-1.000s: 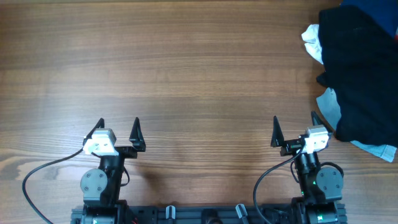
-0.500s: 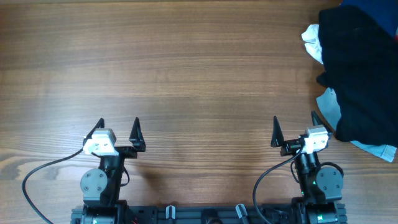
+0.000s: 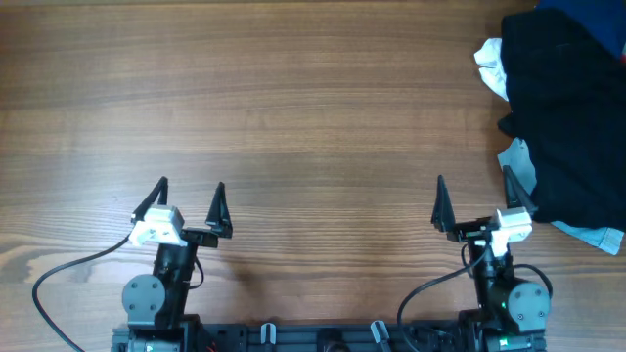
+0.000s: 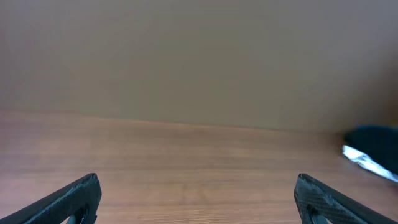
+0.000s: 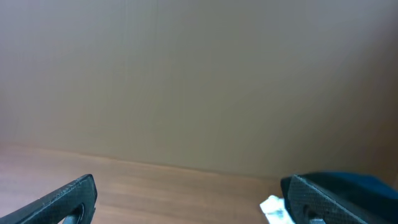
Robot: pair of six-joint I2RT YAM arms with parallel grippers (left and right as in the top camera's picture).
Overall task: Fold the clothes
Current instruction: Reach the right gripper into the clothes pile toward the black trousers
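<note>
The black garment (image 3: 567,108) lies crumpled in a heap at the table's far right edge, partly cut off by the frame. It also shows as a dark shape at the right of the left wrist view (image 4: 376,140) and behind the right finger in the right wrist view (image 5: 373,186). My left gripper (image 3: 191,186) is open and empty at the front left, far from the garment. My right gripper (image 3: 473,178) is open and empty at the front right, its right finger close to the heap's lower left edge. Both also show open in their wrist views (image 4: 198,193) (image 5: 189,193).
Pale fabric pokes out from under the black heap: a white piece (image 3: 489,64) at its upper left and light blue pieces (image 3: 518,166) at its lower left and bottom right. The wooden table (image 3: 293,98) stretches left of the heap.
Both grippers have shifted slightly, their fingertips now reaching a little farther up the table. The right arm has also moved a little to the right, toward the heap. The garment has not moved.
</note>
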